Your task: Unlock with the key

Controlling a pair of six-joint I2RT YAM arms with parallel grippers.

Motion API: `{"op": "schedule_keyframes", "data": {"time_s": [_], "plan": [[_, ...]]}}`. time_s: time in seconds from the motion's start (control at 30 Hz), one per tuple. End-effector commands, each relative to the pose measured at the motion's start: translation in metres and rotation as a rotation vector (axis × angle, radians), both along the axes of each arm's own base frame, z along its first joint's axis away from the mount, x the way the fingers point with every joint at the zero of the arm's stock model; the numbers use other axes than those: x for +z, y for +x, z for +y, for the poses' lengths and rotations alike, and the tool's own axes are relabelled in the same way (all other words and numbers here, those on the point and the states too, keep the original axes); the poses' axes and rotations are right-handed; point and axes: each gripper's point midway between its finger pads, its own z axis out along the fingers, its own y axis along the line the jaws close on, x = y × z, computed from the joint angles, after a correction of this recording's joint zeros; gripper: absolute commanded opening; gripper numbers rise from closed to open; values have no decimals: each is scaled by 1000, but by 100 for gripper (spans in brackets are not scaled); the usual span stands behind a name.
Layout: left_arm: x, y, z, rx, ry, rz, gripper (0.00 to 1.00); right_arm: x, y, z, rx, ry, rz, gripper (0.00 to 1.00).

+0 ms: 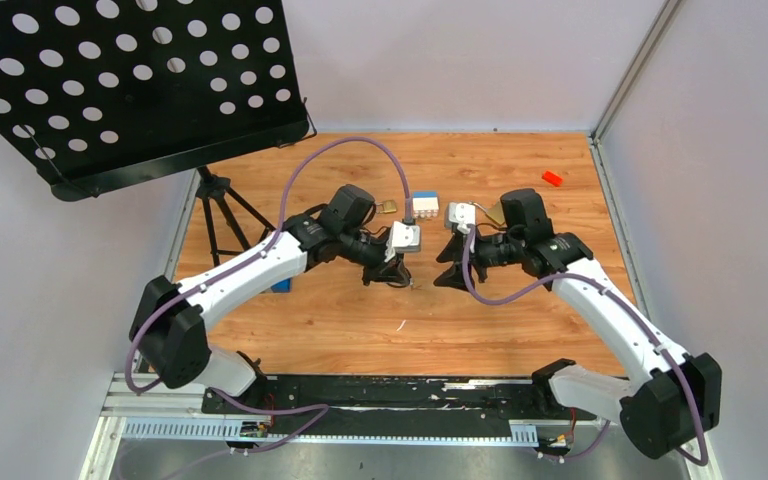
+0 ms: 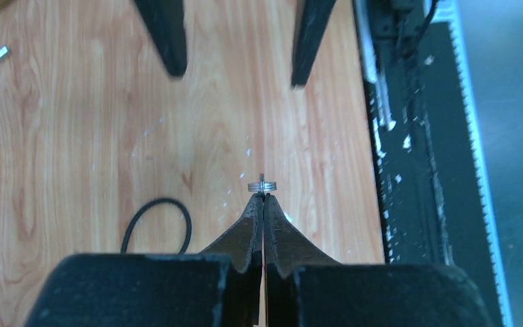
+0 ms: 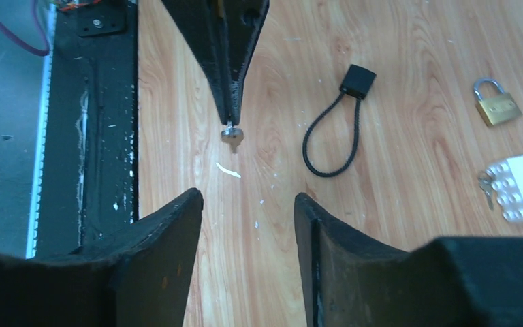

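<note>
Top view high at near edge, looking down; wrist views close above tabletop (image 1: 340,320), facing each other — both show key (image 2: 262,185).

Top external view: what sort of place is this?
Probably a lab robot cell: a wood-grain table boxed in by plain white panels, two arms bolted to a rail, and a perforated black stand on a tripod.
</note>
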Motion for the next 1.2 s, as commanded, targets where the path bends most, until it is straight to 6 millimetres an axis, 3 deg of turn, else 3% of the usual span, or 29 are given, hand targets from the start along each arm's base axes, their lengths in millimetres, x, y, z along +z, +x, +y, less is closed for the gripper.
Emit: {"op": "schedule_keyframes", "data": {"time_s": [0.0,0.13,0.27,0.53,0.63,0.73,1.0,1.17], "plan": [[61,-18,-14,-39,-176,37,0,33,-3,22,125,116,-24,54],[82,-20,-17,-27,-243,38,0,31,-6,29,158,129,-10,53],[91,-21,-19,-21,-278,45,0,27,-16,34,191,141,11,51],[94,-21,-22,-12,-306,59,0,24,-19,42,208,147,31,43],[94,-21,-22,-9,-306,59,0,23,-16,42,199,144,27,34],[93,-22,-21,-9,-304,53,0,21,-14,40,184,129,9,24],[88,-21,-17,-2,-292,35,0,17,-13,33,153,95,-42,20],[86,-20,-15,6,-281,20,0,16,-13,28,141,71,-65,8]]}}
